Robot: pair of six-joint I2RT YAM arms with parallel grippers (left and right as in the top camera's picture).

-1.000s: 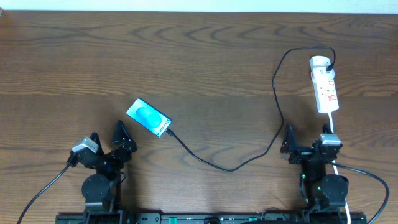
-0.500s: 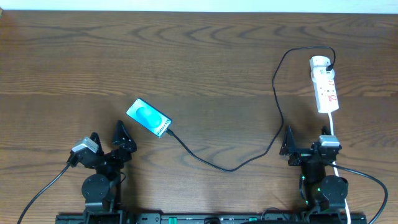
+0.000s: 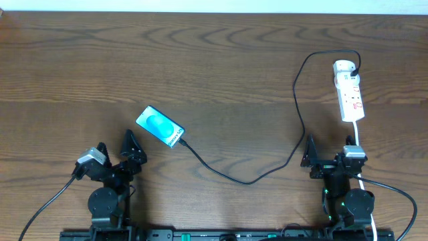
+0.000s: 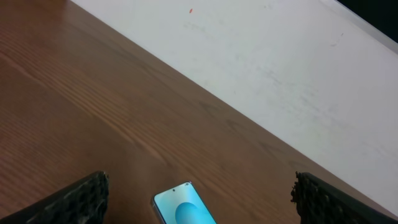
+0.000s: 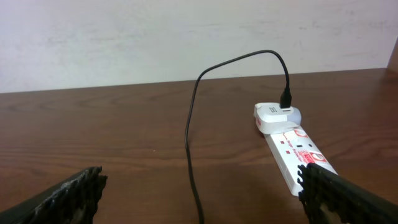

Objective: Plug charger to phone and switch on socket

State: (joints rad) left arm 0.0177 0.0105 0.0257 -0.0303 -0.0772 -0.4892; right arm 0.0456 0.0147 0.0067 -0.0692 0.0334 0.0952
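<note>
Turquoise phone lies ahead of the left fingers.

On the table we see the phone toward nine o'clock of centre and the socket out at two o'clock, well apart. The charger runs from the phone's four-o'clock end, sags toward six o'clock, then climbs to the socket's twelve-o'clock end. We find the left gripper at seven o'clock of the phone and the right gripper at six o'clock of the socket.
</note>
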